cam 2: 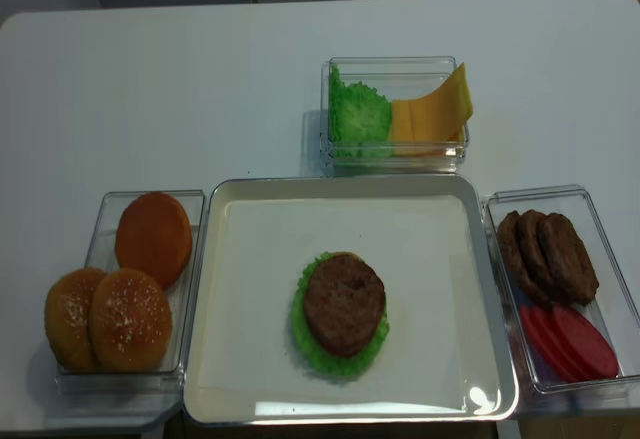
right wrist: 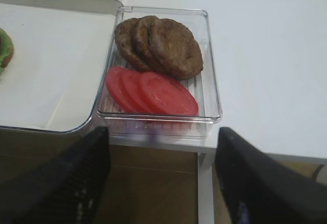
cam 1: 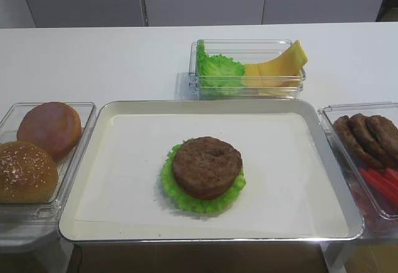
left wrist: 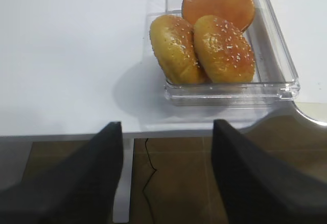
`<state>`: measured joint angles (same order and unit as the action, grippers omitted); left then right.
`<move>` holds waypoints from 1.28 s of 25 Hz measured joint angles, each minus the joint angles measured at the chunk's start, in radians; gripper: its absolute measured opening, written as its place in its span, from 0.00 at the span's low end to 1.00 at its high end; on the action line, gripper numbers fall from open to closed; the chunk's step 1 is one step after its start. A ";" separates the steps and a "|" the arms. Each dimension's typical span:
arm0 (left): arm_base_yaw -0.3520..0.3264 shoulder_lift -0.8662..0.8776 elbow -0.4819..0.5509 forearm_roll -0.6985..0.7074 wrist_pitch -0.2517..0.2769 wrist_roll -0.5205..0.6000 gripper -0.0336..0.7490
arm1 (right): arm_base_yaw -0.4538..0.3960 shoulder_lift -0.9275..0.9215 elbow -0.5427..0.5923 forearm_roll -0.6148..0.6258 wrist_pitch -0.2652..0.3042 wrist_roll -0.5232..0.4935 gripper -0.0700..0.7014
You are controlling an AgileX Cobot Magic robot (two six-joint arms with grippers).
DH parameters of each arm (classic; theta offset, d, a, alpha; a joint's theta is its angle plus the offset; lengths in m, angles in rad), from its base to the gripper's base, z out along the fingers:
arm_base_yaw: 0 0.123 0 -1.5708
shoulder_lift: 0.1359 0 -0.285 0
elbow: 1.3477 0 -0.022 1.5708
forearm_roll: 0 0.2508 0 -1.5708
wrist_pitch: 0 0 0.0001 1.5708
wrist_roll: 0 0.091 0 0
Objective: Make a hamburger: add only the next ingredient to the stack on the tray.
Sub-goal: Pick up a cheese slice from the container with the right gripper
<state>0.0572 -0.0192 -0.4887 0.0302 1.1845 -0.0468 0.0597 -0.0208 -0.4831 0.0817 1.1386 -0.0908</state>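
Lay folded in rear clear container (cam 2: pixel 397 155) beside lettuce: cheese slice (cam 2: pixel 432 111). Sat mid-tray (cam 2: pixel 240 359): stack (cam 2: pixel 343 309). Gaped empty: right gripper (right wrist: pixel 162 183), left gripper (left wrist: pixel 167 178).

Right tool (right wrist: pixel 161 180) fingers spread wide, nothing between; left tool (left wrist: pixel 166 175) likewise spread, holding nothing

Cheese (cam 2: pixel 432 111) behind tray (cam 2: pixel 240 399), stack (cam 2: pixel 342 311) on it
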 joint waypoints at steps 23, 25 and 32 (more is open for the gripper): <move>0.000 0.000 0.000 0.000 0.000 0.000 0.57 | 0.000 0.171 -0.128 0.023 -0.094 0.065 0.70; 0.000 0.000 0.000 0.000 0.000 0.000 0.57 | 0.000 0.254 -0.145 0.035 -0.133 0.066 0.70; 0.000 0.000 0.000 0.000 0.000 0.000 0.57 | 0.000 0.504 -0.179 0.072 -0.341 0.091 0.70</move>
<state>0.0572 -0.0192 -0.4887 0.0302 1.1845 -0.0468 0.0597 0.4833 -0.6621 0.1535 0.7978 0.0000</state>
